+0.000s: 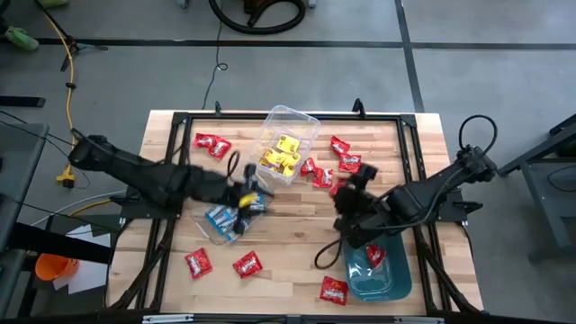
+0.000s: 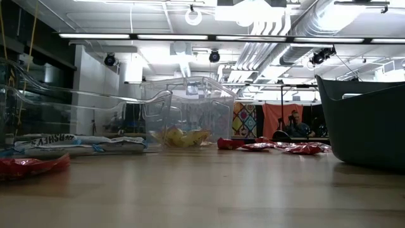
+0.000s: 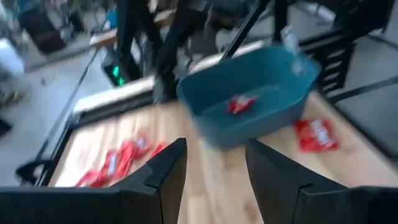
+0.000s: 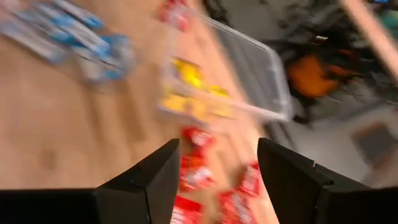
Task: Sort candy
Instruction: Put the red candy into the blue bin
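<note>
Right claw [image 4: 214,180] (empty) over red candy [image 4: 196,177] beside teal bin [image 1: 396,279]

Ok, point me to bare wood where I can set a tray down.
The front middle of the table is bare, between the red candy and the teal bin. The far left edge is bare too. The back is crowded: the clear tub of yellow candy, scattered red packets. The left gripper and right gripper are over the middle.
</note>
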You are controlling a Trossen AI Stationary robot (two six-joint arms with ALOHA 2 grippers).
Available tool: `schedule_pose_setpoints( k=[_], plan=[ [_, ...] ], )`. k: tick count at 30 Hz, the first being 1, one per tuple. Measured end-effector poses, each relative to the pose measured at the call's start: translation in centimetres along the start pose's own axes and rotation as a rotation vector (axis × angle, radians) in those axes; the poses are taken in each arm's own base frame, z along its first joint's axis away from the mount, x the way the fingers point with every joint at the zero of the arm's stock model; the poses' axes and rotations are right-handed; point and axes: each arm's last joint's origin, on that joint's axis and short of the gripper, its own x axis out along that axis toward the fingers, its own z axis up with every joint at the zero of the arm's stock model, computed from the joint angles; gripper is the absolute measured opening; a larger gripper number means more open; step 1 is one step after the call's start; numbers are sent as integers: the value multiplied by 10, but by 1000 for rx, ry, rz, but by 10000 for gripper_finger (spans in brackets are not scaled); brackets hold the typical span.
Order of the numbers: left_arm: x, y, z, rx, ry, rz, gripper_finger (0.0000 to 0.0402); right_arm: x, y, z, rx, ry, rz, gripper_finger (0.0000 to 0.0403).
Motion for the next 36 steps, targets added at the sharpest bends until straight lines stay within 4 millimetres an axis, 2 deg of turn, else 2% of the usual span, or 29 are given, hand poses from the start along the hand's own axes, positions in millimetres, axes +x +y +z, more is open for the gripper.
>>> schedule_pose_setpoints(
  k=[3, 6, 11, 14, 16, 21, 24, 32, 36],
  plan=[
    [3, 25, -21, -58, 46, 15, 154, 8, -16, -14, -4, 58, -101, 209],
    [4, 39, -49, -137, 68, -4, 154, 26, -32, -39, 39, 155, -180, 209],
    [3, 37, -103, -204, 26, -4, 154, 63, -55, -81, 194, 288, -150, 209],
    [-2, 30, -130, -248, -19, 10, 154, 89, -66, -93, 317, 305, -32, 209],
    [-7, 26, -140, -289, -71, 19, 154, 109, -74, -96, 382, 287, 37, 209],
    [-19, 22, -148, -339, -138, 38, 154, 162, -101, -99, 581, 208, 167, 209],
    [-25, 24, -144, -377, -159, 64, 154, 186, -106, -103, 639, 203, 257, 209],
    [-35, 27, -136, -342, -220, 115, 154, 222, -70, -124, 653, 373, 287, 209],
    [-37, 29, -136, -332, -220, 162, 154, 236, -60, -130, 630, 387, 228, 209]
  ],
)
